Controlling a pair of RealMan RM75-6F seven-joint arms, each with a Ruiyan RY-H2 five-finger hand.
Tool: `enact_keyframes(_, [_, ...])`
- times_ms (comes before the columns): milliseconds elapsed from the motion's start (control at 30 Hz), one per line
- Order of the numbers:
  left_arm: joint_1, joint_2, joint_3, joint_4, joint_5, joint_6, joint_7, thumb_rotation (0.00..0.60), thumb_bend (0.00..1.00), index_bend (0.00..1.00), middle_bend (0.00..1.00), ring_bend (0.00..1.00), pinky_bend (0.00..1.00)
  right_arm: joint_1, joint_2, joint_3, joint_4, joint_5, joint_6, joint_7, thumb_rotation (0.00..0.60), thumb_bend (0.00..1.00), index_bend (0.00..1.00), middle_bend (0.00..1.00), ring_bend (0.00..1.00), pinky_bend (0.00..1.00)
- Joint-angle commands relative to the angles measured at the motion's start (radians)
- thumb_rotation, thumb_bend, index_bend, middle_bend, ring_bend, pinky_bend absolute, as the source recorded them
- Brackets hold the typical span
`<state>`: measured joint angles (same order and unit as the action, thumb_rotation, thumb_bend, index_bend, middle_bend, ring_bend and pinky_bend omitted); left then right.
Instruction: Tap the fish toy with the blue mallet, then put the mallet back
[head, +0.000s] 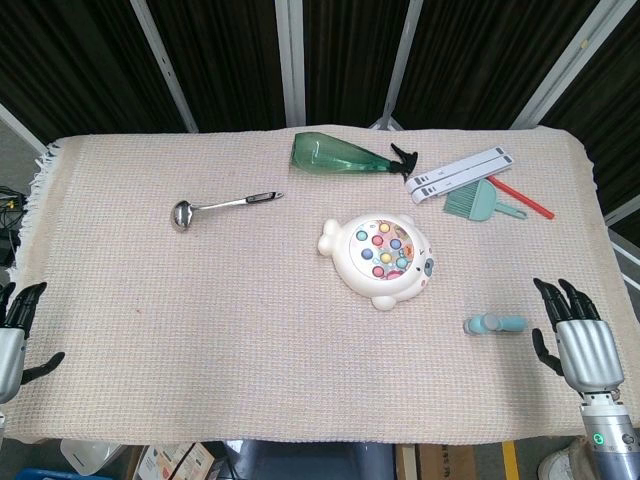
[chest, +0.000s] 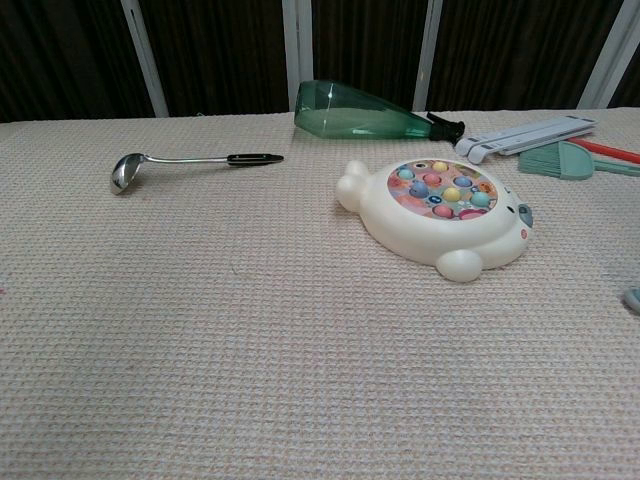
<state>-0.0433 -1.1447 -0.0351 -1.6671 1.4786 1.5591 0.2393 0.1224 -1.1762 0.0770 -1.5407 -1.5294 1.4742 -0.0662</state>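
Note:
The white fish toy (head: 382, 258) (chest: 440, 210) with coloured buttons lies right of the table's middle. A small blue mallet (head: 494, 324) lies flat on the cloth to its lower right; only its tip (chest: 634, 298) shows at the chest view's right edge. My right hand (head: 578, 335) rests just right of the mallet, fingers apart and holding nothing. At the left edge my left hand (head: 16, 330) sits open, far from both objects. Neither hand shows in the chest view.
A green spray bottle (head: 345, 155) lies at the back centre. A metal ladle (head: 222, 207) lies at the left. A white folded stand (head: 462, 173), a teal brush (head: 473, 203) and a red stick (head: 522, 197) sit at the back right.

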Motion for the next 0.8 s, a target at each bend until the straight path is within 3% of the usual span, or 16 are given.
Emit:
enact_keyframes(33, [0.002, 0.001, 0.003, -0.001, 0.000, -0.001, 0.001, 0.600, 0.04, 0.10, 0.13, 0.00, 0.00, 0.002, -0.001, 0.000, 0.003, -0.003, -0.001, 0.002, 0.600, 0.52, 0.07, 0.18, 0.09, 0.17])
enact_keyframes(467, [0.022, 0.012, 0.019, -0.025, 0.028, 0.024, 0.017, 0.600, 0.04, 0.10, 0.14, 0.00, 0.00, 0.012, 0.012, -0.007, 0.036, -0.006, -0.024, 0.074, 0.600, 0.52, 0.07, 0.18, 0.09, 0.17])
enact_keyframes(800, [0.011, 0.050, 0.020, -0.076, 0.065, 0.021, 0.043, 0.600, 0.04, 0.10, 0.14, 0.00, 0.00, 0.105, -0.007, -0.007, 0.165, 0.036, -0.229, 0.266, 0.600, 0.52, 0.05, 0.18, 0.09, 0.17])
